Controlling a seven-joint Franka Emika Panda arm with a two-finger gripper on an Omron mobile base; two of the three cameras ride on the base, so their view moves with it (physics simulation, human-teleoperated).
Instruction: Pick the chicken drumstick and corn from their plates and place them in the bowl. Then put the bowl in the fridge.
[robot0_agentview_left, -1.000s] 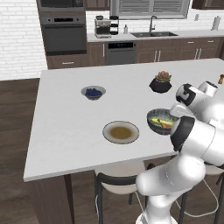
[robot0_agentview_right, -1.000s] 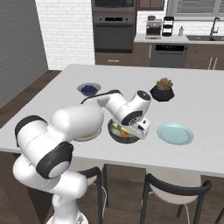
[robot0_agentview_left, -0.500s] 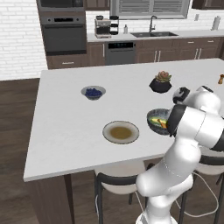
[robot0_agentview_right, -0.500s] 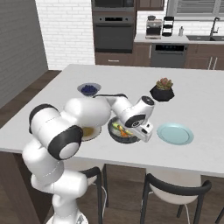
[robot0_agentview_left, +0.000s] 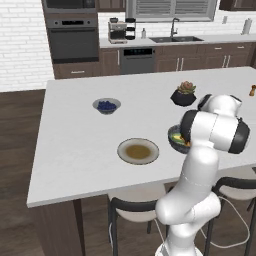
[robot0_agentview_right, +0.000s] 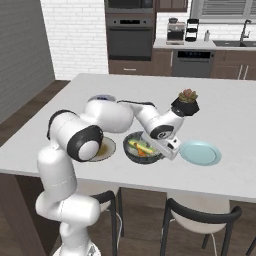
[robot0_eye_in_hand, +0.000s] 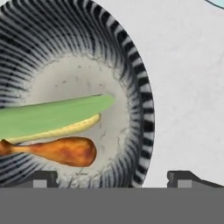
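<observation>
The dark speckled bowl (robot0_agentview_right: 142, 148) sits on the island counter between two plates. Inside it lie the yellow-green corn (robot0_eye_in_hand: 52, 116) and the orange-brown chicken drumstick (robot0_eye_in_hand: 65, 151), side by side; the corn (robot0_agentview_right: 138, 145) also shows from the right base. My gripper (robot0_eye_in_hand: 113, 180) hovers open just above the bowl's (robot0_eye_in_hand: 131, 87) rim with nothing between its fingertips (robot0_eye_in_hand: 41, 178). From the right base, the gripper (robot0_agentview_right: 166, 150) hangs at the bowl's right edge. The tan plate (robot0_agentview_left: 138, 151) and the light blue plate (robot0_agentview_right: 200, 153) are bare. My arm partly hides the bowl (robot0_agentview_left: 176, 138). The fridge is out of view.
A small bowl of blueberries (robot0_agentview_left: 106, 105) stands further back on the counter, and a black plant pot (robot0_agentview_right: 186, 104) sits behind the bowl. Stools (robot0_agentview_right: 197, 220) stand along the counter's near edge. An oven and sink line the back wall.
The arm's elbow and upper links have swung round. The hand has stayed over the bowl's right side, and the jaws have stayed open.
</observation>
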